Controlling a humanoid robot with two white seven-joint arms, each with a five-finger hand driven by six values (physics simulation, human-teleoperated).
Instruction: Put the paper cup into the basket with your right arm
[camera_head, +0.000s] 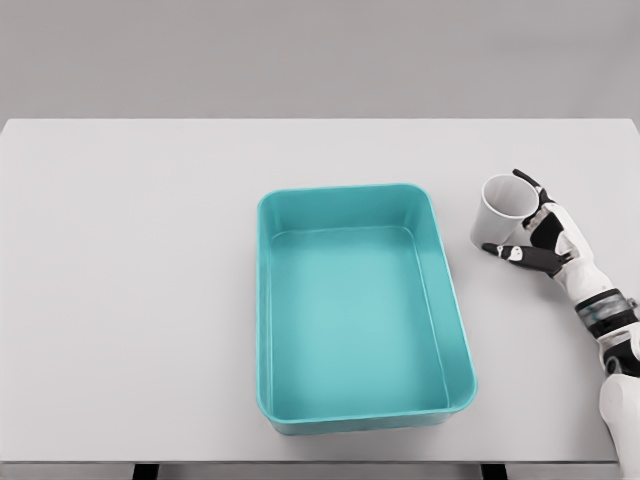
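- A white table (150, 300) fills most of what I can see, its far edge running straight across against a plain grey wall (300, 50).
- A teal basket (268, 330) sits near the middle of the table, a rectangular tub with rounded corners and raised walls, its long sides running from near to far. There is nothing lying inside it.
- The paper cup (497, 212) stands on the table to the right of the basket, level with the basket's far end and apart from its wall. It is white, its open mouth facing up and tipped a little toward me, so I can see into the grey interior.
- The right hand (540, 235) comes in from the lower right, the white forearm with its dark wrist band slanting up and to the left toward the cup.
- Its fingers (528, 183) curl around the right side of the cup: one dark-tipped finger hooks over the far rim, and the thumb (512, 252) reaches under the near side of the cup wall. The hand is still open around the cup, not yet closed on it.
- I cannot tell whether the cup's base rests on the table or sits just off it.
- The left arm does not show anywhere.
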